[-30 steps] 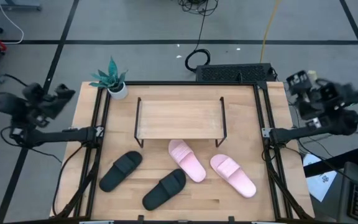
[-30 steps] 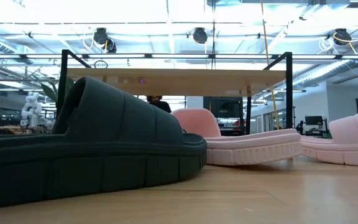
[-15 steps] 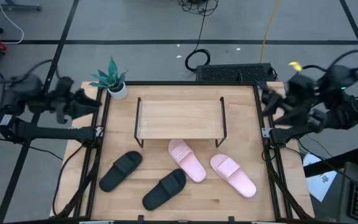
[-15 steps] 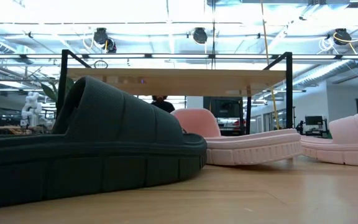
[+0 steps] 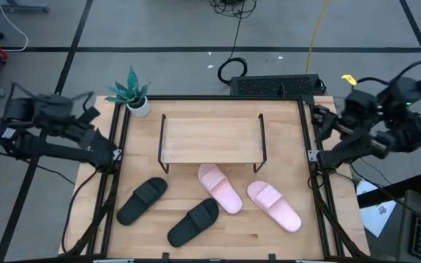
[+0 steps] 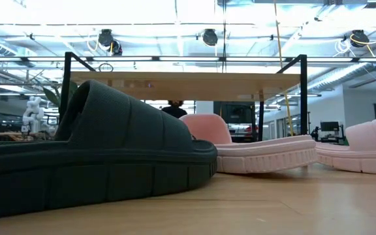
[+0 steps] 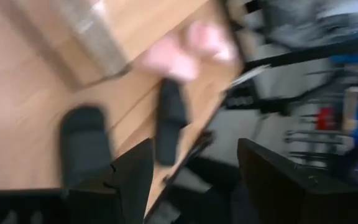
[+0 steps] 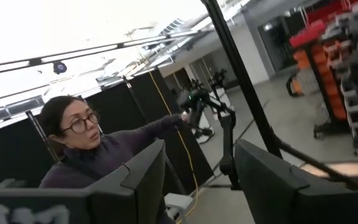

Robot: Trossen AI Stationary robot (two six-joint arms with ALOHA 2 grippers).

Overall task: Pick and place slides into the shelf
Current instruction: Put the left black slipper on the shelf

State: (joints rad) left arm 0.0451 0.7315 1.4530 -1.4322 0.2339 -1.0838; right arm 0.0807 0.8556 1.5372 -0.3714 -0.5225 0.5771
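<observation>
Four chunky ribbed foam slides lie on the pale wooden desk [image 5: 283, 120]: the matte black pair [image 5: 141, 201] nearer the left pincer [image 5: 93, 117], the pale pink pair [image 5: 220, 188] toward the right pincer [image 5: 320, 120]. Both pincers gape empty at the desk's edges, the low wooden-topped black-framed shelf [image 5: 210, 139] between them
</observation>
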